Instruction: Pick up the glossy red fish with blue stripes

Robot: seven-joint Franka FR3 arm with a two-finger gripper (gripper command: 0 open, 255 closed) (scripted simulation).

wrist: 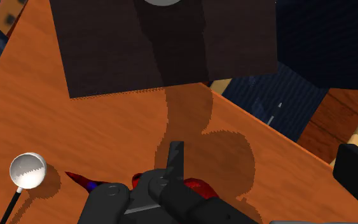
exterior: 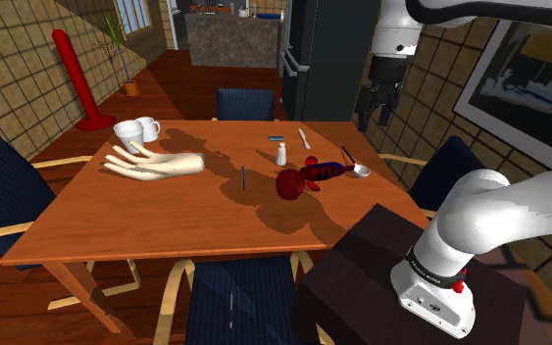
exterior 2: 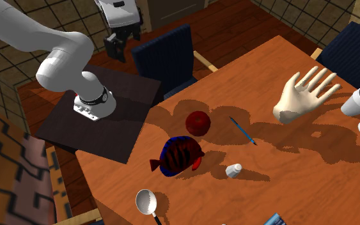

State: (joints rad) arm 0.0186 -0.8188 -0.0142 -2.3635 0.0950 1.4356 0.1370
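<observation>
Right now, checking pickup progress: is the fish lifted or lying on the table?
On the table. The fish rests on the tabletop beside a red ball; the hand hangs well clear of it.

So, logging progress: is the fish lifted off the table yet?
No, the fish lies on the table, between the spoon and the red apple.

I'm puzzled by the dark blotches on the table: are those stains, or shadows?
Shadows, not stains. Shoulder view: a dark patch lies across the table around the fish and the red ball. Second exterior view: similar patches spread from the ball toward the pale hand model. Wrist view: a jagged-edged shadow runs over the wood from the stand.
</observation>
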